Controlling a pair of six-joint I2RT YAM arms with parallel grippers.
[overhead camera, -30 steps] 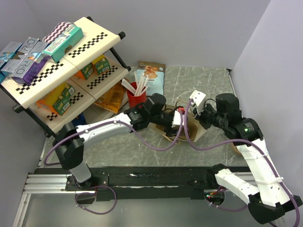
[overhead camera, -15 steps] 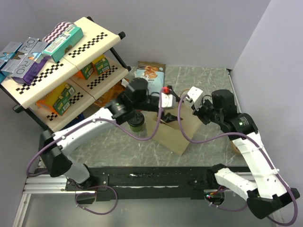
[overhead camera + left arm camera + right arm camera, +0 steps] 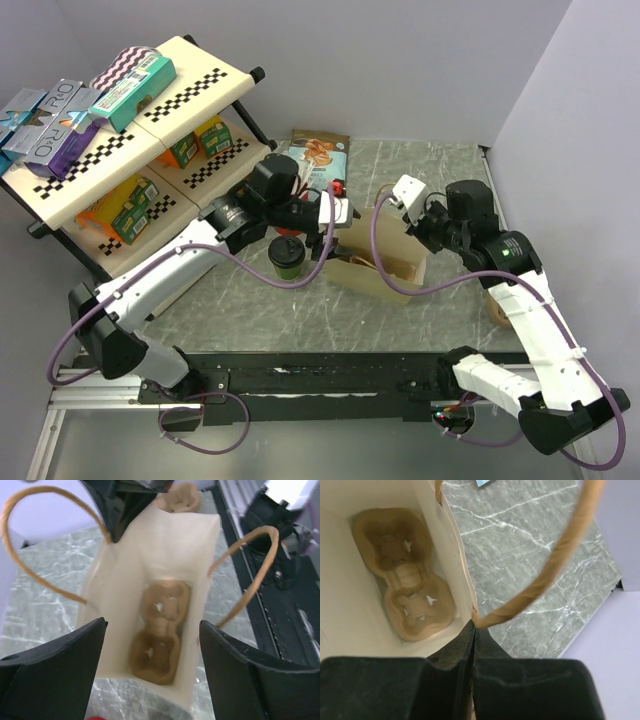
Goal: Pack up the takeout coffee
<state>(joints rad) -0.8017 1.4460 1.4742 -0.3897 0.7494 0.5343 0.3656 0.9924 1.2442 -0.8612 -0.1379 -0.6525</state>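
Coffee (image 3: 286, 258) stands upright on table (image 3: 440, 170), just left of bag (image 3: 360, 277). Left gripper (image 3: 151, 630) spread wide, empty, over bag mouth; coffee lies down-left of it, nearer it than right gripper (image 3: 473, 637), which pinches bag rim.

Takeout coffee (image 3: 286, 257): dark-green paper cup, black lid on. Stands upright on desk (image 3: 440, 180), just left of the paper bag (image 3: 352, 274).

Purple box (image 3: 52, 128) on the shelf (image 3: 205, 72): large white capitals, roughly "ONO RO". Print on other packages is too small to read.
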